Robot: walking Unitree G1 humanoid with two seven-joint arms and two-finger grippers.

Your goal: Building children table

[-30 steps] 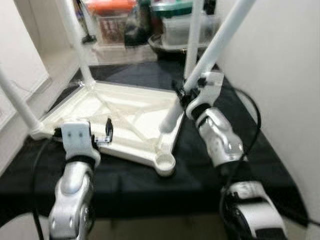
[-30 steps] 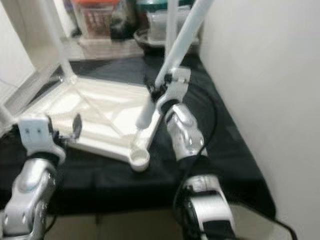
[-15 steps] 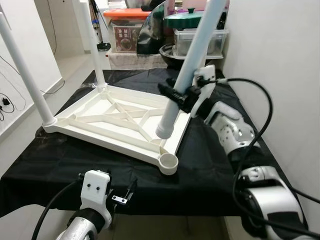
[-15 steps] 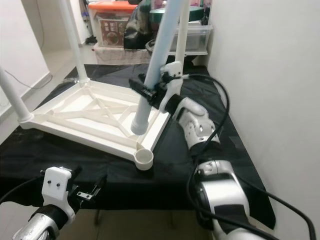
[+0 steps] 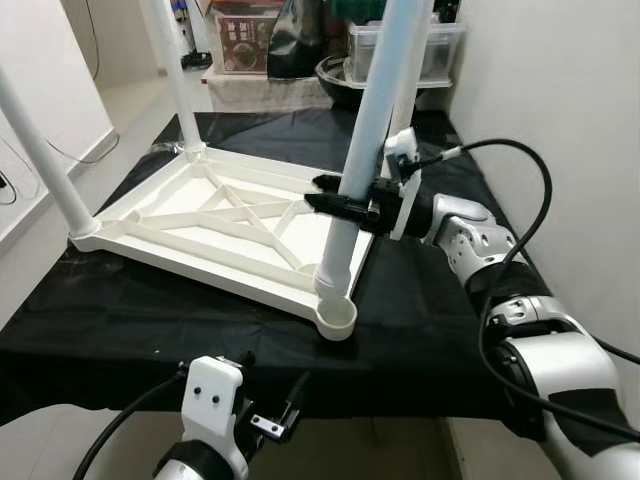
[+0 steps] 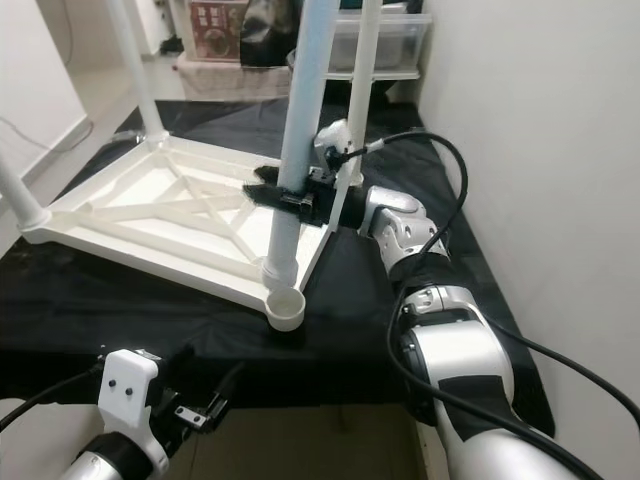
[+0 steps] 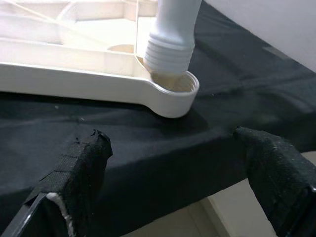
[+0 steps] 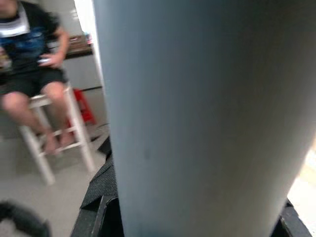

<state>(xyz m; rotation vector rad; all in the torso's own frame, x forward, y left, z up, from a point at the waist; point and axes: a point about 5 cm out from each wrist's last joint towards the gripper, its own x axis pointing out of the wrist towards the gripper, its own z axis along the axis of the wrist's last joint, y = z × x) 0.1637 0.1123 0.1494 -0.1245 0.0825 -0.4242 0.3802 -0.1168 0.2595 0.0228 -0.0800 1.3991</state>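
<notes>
Moved since earlier: the table leg was tilted with its lower end above the frame; it now stands nearly upright, its threaded end at the rim of the corner socket. The left arm has dropped from beside the tabletop to just in front of the counter's front edge.
Right gripper: clamped around the table leg partway up, fingers either side of the tube; its wrist view shows the pale tube pressed close between the black fingers.
Left gripper: low, in front of the counter edge, fingers spread wide with nothing between them; its wrist view looks at the socket and the leg's ribbed end.
Tabletop: white, lying upside down on the counter, ribbed underside up.
Other legs: three white ones already stand in the remaining corners.
Counter: draped in black cloth.
Background: storage boxes behind; a seated person on a white stool, blurred.
</notes>
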